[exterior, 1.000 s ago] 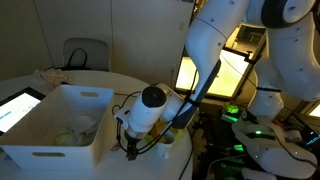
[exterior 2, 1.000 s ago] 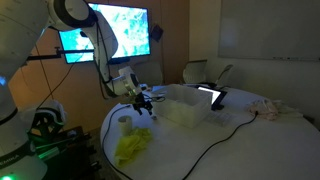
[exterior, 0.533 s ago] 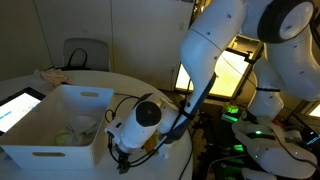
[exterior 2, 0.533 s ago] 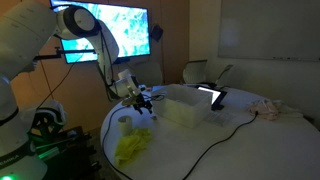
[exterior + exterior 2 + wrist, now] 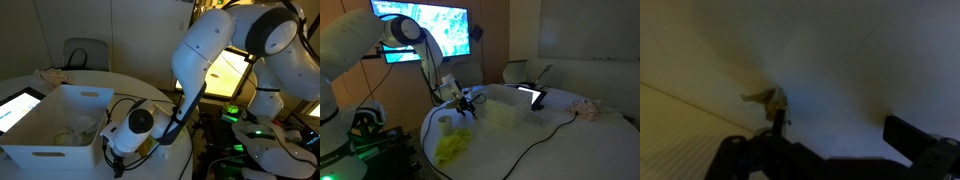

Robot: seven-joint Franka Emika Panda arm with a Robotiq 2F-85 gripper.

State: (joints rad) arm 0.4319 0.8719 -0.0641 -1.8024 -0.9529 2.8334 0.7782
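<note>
gripper (image 5: 119, 160) low beside bin (image 5: 50, 140), jaws wide open, empty; cloth (image 5: 452, 148) lies untouched, nothing gripped yet.

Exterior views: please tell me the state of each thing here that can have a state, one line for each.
white plastic open-topped bin: upright, no lid, pale items inside
hand: open, holding nothing, low beside the bin
yellow cloth: crumpled
large wall screen: lit
flat tablet screen: lit
</note>
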